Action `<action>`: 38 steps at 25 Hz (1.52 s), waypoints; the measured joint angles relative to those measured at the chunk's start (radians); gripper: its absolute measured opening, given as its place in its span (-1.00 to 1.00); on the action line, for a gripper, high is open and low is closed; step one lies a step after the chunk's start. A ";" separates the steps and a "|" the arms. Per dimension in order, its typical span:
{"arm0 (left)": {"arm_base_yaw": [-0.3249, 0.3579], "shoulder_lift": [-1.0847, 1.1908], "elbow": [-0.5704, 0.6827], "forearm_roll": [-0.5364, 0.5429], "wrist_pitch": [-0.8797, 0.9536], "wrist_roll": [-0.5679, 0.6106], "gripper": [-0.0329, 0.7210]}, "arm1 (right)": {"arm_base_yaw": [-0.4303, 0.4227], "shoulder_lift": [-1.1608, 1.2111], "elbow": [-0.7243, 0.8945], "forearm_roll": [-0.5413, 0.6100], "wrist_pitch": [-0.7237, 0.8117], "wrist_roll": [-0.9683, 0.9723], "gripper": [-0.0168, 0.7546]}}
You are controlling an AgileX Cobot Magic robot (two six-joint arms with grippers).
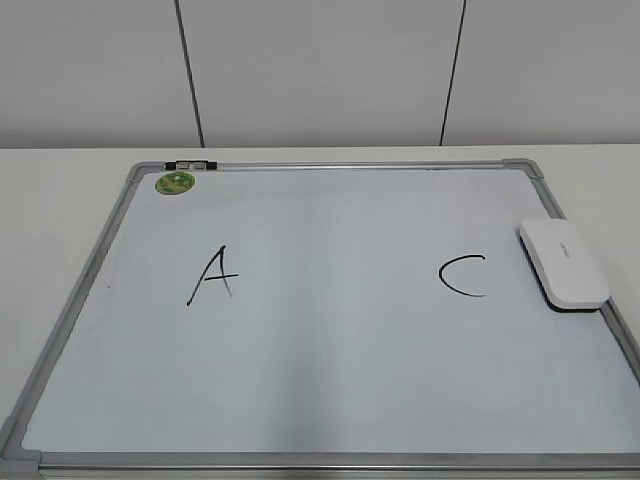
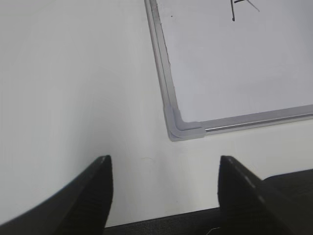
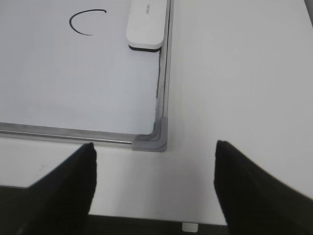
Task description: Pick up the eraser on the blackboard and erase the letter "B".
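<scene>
both grippers sit off the blackboard point(image 1: 330, 330), over bare table point(image 2: 68, 88): our right gripper point(image 3: 154, 188) hangs spread and empty just outside the blackboard's near right corner, our left gripper point(image 2: 164, 191) likewise spread and empty just outside its near left corner. we judge this a parked pose, arms held back so nothing covers the writing surface. from the right gripper outward along the blackboard's right frame lies the eraser point(image 3: 146, 24), resting flat on the blackboard, its long side touching or just beside that frame, well apart from either gripper. it is a white smooth rounded block, dark felt showing under its near end, faint grey lettering on top. the letter "c" point(image 1: 462, 275) sits just beside it, the letter "a" point(image 1: 213, 275) toward the blackboard's left, a green sticker point(image 1: 175, 183) at its far left corner. we see no letter "b"; the space between "a" and "c" is blank, so we judge the erasing done.
</scene>
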 joint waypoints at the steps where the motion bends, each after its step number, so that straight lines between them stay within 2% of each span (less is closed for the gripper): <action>1: 0.000 0.000 0.000 0.000 0.000 0.000 0.39 | 0.000 0.000 0.000 0.000 0.000 0.000 0.53; 6: 0.005 -0.037 0.000 0.000 0.000 0.000 0.39 | -0.012 0.000 0.000 0.000 0.000 0.000 0.53; 16: 0.100 -0.250 0.000 0.000 0.000 0.000 0.39 | -0.045 -0.100 0.000 0.000 0.000 0.000 0.53; 38: 0.105 -0.289 0.000 0.000 0.008 0.000 0.39 | -0.047 -0.154 0.000 0.000 0.000 0.000 0.53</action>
